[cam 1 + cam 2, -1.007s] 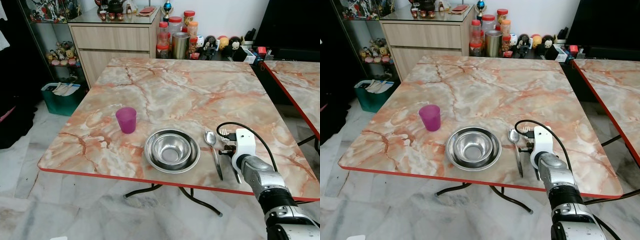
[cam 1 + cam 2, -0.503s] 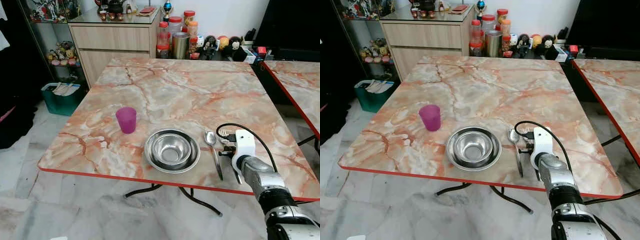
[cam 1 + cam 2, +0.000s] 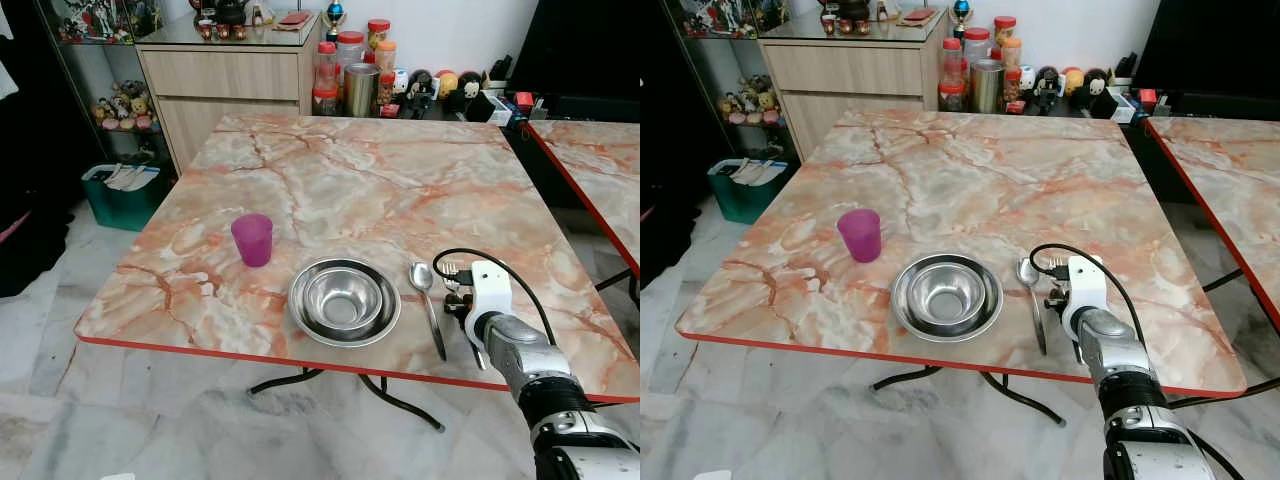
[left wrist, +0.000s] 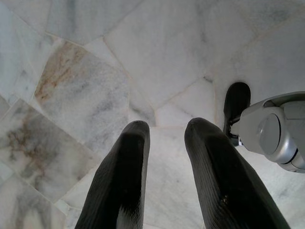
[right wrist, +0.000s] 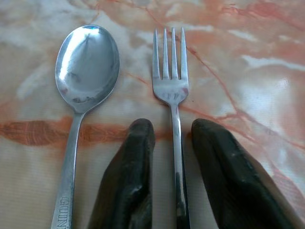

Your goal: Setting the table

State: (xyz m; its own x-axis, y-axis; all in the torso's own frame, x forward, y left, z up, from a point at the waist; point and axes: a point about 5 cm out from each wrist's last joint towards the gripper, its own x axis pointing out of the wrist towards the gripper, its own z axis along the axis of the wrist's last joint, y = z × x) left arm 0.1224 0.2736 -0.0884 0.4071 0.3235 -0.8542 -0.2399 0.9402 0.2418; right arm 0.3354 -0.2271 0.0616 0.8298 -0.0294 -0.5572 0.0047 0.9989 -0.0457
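Spoon [image 5: 80, 100] handle carries stamped letters, partly readable as "GUIN"

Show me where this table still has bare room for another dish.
The table is bare beyond the purple cup and bowl, up to its far edge. It is crowded at the near right, where spoon, fork and right gripper sit together.
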